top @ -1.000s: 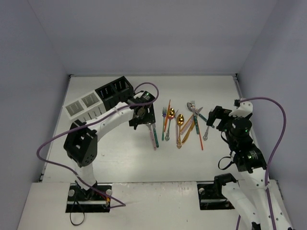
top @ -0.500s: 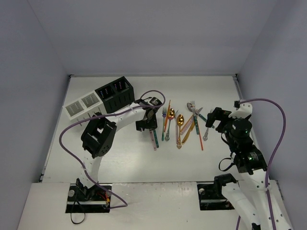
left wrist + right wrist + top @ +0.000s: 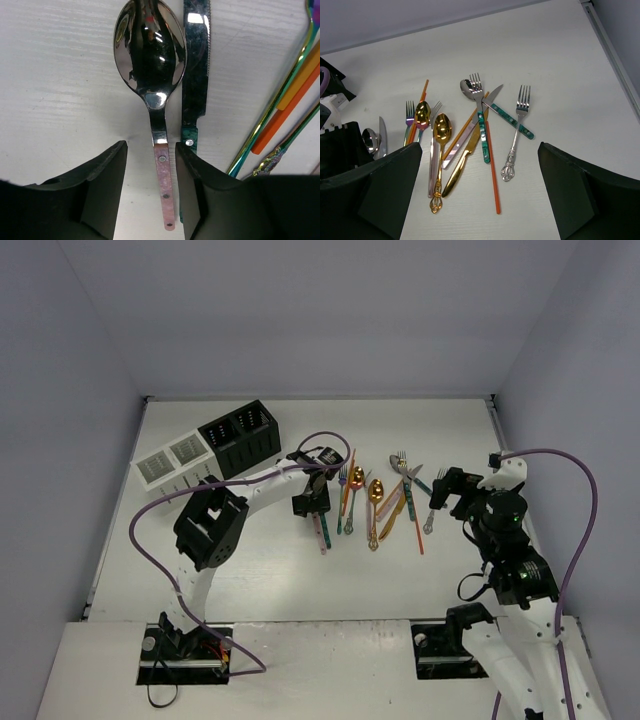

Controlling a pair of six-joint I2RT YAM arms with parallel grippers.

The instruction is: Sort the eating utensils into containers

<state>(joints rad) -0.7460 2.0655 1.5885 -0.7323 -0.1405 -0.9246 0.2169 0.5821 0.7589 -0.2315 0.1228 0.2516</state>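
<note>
White tabletop (image 3: 440, 430) boxed in by plain pale lavender walls (image 3: 300, 320), nothing fancy. The two caddies sit at the far left corner, side by side on a slant: black one (image 3: 238, 435) closer to the middle, white one (image 3: 172, 462) out toward the left wall. Can't tell from up top if anything's in them. All the utensils I can see are out on the table in a loose fan (image 3: 385, 502) around the middle, mostly lined up near-to-far with heads pointing at the back wall. That includes a couple of gold spoons (image 3: 441, 130), orange sticks (image 3: 491, 165) and a fork with a fancy silver handle (image 3: 517, 130). At the left end of the fan there's a silver spoon (image 3: 150, 50), bowl toward the far wall and pink handle (image 3: 164, 190) running back toward the arm bases, a bit tilted. A knife (image 3: 196, 65) with a teal handle lies right alongside it, parallel. The left gripper (image 3: 151, 149) is down over that spoon with a finger on each side of the handle. It's only partly open, with a clear gap on one side and barely any on the knife side, so it's straddling the handle, not clamped. The right gripper (image 3: 480, 150) hangs over the right end of the fan, jaws spread wide with nothing in them.
</note>
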